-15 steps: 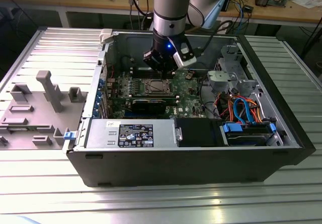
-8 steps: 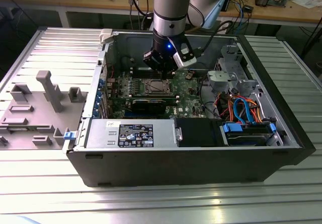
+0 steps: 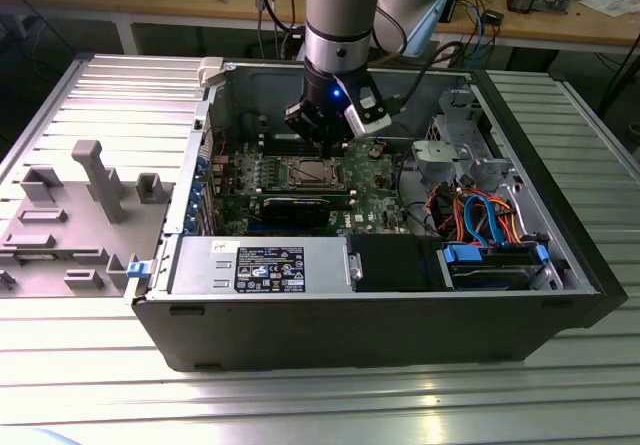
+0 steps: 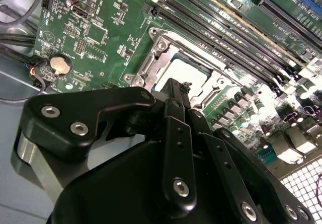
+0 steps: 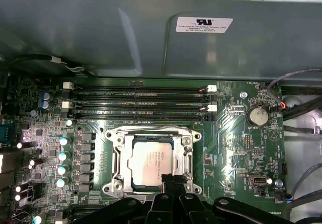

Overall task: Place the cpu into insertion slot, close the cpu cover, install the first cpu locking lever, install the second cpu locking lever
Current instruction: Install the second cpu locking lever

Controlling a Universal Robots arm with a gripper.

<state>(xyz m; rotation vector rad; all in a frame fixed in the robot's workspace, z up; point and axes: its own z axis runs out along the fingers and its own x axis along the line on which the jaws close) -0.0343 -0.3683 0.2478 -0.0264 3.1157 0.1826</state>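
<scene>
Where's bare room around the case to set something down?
The ribbed table before the case is bare, as is the strip at the exterior view's right. The grey fixture tray is cluttered; the gripper crowds the cpu.

Silver-grey arm with a screw-studded black end effector
</scene>
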